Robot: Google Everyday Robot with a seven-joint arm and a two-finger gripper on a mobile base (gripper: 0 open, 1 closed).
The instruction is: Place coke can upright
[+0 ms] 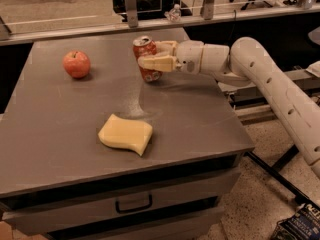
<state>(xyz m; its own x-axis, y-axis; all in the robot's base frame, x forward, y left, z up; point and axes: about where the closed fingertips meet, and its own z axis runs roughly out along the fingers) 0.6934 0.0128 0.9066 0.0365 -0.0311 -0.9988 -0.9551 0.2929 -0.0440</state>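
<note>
The coke can (146, 59) is red with a silver top and stands nearly upright, tilted slightly, at the back middle of the grey table (60, 134). Its base is at or just above the tabletop. My gripper (152, 55) reaches in from the right on a white arm (260, 74) and is opening around the can, one cream finger (159, 63) across its front and the other behind it.
A red apple (76, 64) sits at the back left of the table. A yellow sponge (125, 133) lies in the front middle. The table has a drawer with a handle (134, 204) below its front edge. A railing runs behind the table.
</note>
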